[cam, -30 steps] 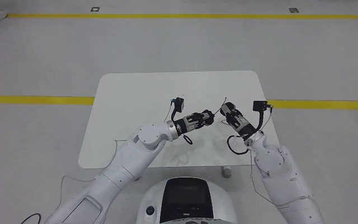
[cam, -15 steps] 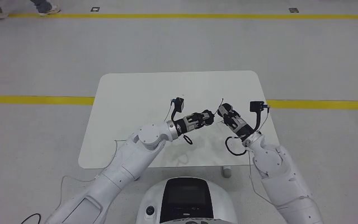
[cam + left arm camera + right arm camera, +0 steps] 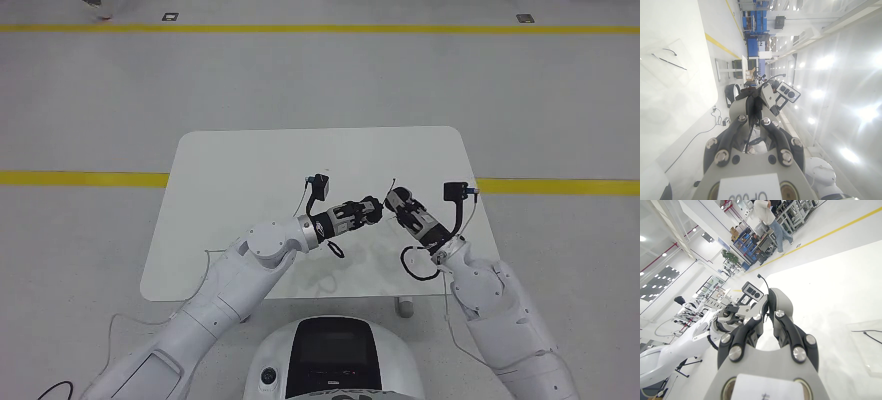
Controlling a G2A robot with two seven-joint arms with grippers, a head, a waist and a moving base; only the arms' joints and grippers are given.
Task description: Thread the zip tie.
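My right pincer (image 3: 392, 196) has edged nearer the left pincer (image 3: 374, 209) above the counter (image 3: 250, 170). Right pinches the zip tie (image 3: 765, 283); left is pressed together. Spare ties (image 3: 871, 337) lie on a clear tray (image 3: 863, 351), close together.

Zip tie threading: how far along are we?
Done: zip tie is off the table, pinched in the shut right pincer, head sticking out. In hand: left pincer, also shut, meets it tip to tip above the table. Left: no loop is visible, so the threading itself seems undone.
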